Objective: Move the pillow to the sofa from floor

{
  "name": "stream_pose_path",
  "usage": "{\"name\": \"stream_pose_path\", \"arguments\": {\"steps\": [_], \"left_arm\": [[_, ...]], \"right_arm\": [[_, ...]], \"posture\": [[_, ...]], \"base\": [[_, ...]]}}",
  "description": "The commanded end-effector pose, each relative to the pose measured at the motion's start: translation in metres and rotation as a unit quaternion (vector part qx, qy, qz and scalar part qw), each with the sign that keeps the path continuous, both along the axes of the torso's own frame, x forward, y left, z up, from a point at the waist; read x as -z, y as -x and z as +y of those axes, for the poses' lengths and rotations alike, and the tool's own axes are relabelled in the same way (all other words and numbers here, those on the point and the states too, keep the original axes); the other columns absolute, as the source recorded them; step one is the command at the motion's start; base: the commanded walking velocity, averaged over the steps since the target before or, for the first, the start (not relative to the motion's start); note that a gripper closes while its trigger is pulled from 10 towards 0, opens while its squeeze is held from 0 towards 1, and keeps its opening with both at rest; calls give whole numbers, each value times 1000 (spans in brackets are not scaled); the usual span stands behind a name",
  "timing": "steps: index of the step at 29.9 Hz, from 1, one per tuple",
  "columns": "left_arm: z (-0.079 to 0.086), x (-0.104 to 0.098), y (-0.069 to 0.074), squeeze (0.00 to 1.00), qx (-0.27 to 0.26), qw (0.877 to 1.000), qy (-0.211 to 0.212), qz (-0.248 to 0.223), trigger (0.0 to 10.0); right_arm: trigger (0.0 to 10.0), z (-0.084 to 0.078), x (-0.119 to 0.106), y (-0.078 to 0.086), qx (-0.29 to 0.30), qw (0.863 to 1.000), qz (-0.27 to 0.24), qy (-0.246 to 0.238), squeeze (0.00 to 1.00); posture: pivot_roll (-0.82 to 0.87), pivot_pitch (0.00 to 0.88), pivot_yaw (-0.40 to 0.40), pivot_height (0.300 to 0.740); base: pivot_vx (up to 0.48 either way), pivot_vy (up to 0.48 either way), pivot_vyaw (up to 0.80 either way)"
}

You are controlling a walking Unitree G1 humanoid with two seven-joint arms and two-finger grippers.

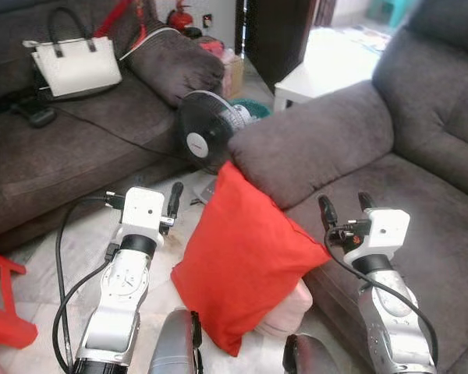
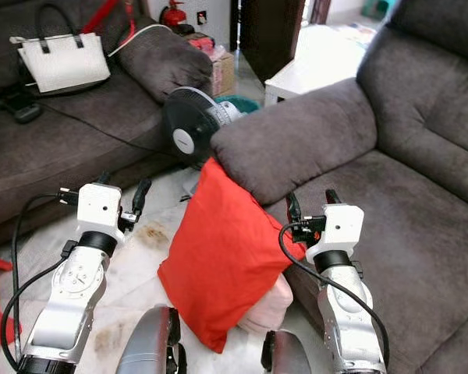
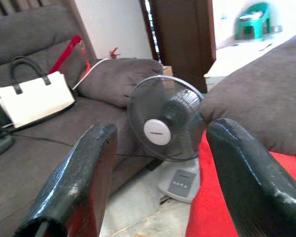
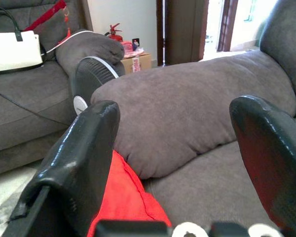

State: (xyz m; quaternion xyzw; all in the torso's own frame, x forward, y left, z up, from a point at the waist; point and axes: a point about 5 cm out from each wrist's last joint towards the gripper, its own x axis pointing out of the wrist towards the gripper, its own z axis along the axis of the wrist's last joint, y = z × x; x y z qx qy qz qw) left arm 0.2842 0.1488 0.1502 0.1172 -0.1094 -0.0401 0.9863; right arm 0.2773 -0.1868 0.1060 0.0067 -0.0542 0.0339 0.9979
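You haven't grasped anything yet: the red pillow (image 1: pixel 238 257) leans on the floor against the sofa (image 1: pixel 421 195) armrest, between your left gripper (image 1: pixel 171 204) and right gripper (image 1: pixel 345 206), both spread apart and empty.

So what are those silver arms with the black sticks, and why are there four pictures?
The silver arms belong to a walking robot. The black sticks are its fingers: a left gripper and a right gripper, both open and holding nothing. Two pictures come from the robot's eyes, looking down. The other two come from tiny cameras on its wrists, so you see the fingers up close. Between the arms a red pillow leans against the grey sofa, its top corner resting against the front of the armrest, with something pink under it. Behind stands a fan on the floor, and a white handbag sits on another sofa.
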Motion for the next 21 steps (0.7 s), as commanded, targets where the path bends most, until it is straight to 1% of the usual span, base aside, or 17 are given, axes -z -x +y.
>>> {"name": "stream_pose_path", "arguments": {"steps": [1,6,8,9,11,14,16,21], "left_arm": [[-2,0,1,0,10,1000,4,2,10000],[0,0,2,0,7,1000,0,1,10000],[2,-1,2,0,5,1000,-12,-5,10000],[4,-1,3,0,1,1000,-14,-6,10000],[13,-3,6,0,-18,1000,-18,-12,10000],[18,-6,8,0,-28,999,-21,-19,10000],[20,-7,9,0,-32,999,-22,-21,10000],[19,-6,8,0,-33,999,-22,-19,10000]], "right_arm": [[10000,1,0,-1,-1,1000,1,1,0],[10000,1,1,0,0,1000,2,-1,0],[10000,1,1,0,2,1000,4,0,0],[10000,1,1,-1,2,1000,4,-1,0],[10000,1,1,-2,3,1000,7,3,0],[10000,1,1,-2,1,1000,8,3,0],[10000,1,2,-1,1,1000,7,3,0],[10000,3,2,-1,1,1000,2,4,0]], "posture": [[65,116,6,629],[66,116,6,629],[67,117,7,629],[67,117,7,629],[66,118,8,625],[71,119,7,607],[73,120,6,598],[72,119,7,598]], "base": [[0,0,0],[0,0,0],[0,0,0],[0,0,0],[0,0,0],[0,0,0],[0,0,0],[0,0,0]]}}
